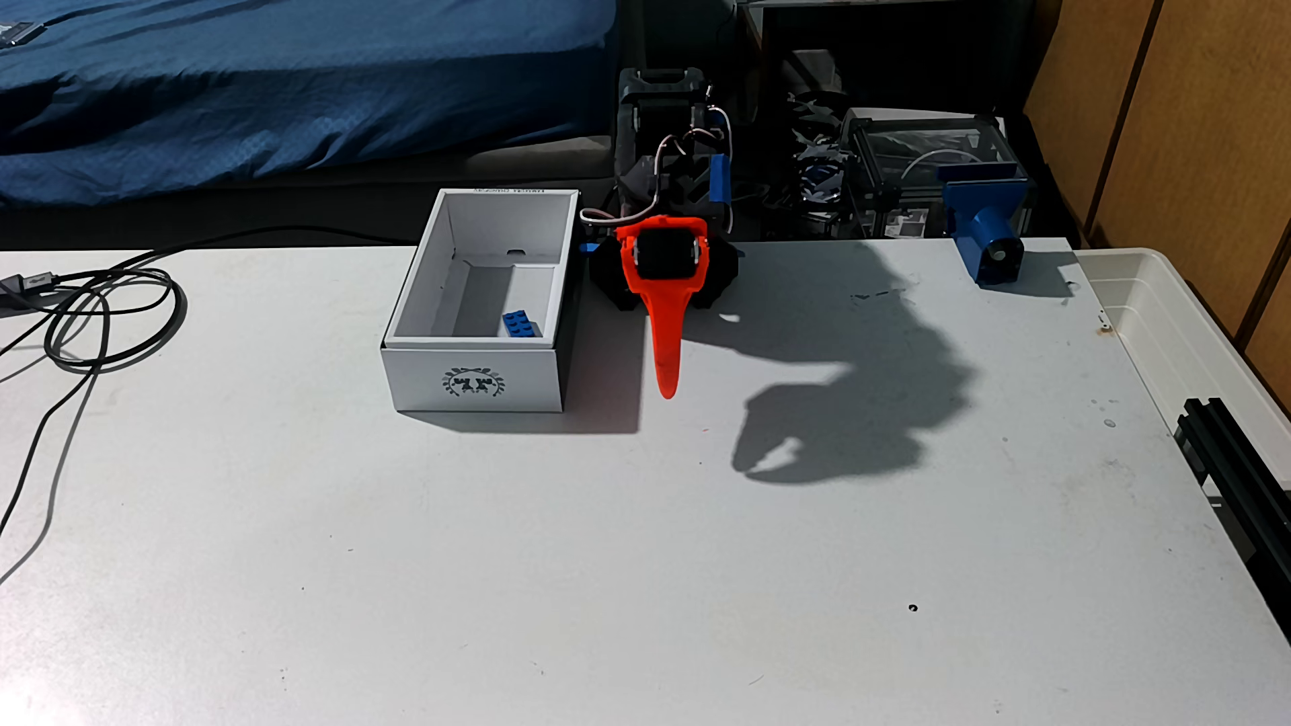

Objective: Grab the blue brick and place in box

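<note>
Resting inside the box [482, 377], the blue brick [522, 325] lies to the left of the claw [667, 387] in the fixed view.

Spreading under everything is the white table [629, 558], with the arm's dark shadow falling to the right of the claw; a translucent tub [1160, 307] sits well to the claw's right at the table's edge; the box stands just beside the claw on its left, open-topped, a dark wreath emblem on its front wall; black cables [105, 321] loop well to the left; a blue plastic device [988, 230] stands far right and behind; the orange claw points down toward the table, its fingers appearing together in one narrow tip, gripping nothing; the brick sits in the box's near right corner, studs up.
</note>
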`<state>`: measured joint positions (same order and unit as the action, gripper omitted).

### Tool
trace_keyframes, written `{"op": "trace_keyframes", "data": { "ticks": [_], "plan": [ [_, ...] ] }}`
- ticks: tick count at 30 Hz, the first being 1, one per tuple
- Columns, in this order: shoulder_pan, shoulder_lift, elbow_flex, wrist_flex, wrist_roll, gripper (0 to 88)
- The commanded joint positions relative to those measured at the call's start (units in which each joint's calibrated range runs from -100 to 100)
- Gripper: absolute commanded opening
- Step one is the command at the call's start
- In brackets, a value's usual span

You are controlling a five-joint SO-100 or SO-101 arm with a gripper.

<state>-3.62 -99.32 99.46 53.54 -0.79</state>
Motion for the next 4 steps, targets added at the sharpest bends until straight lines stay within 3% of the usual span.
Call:
{"op": "trace_keyframes", "data": {
  "ticks": [1,4],
  "plan": [
    [0.6,-0.7,-0.5,-0.2,0.3,0.8],
    [0.6,-0.7,-0.5,-0.2,0.3,0.8]
  ]
}}
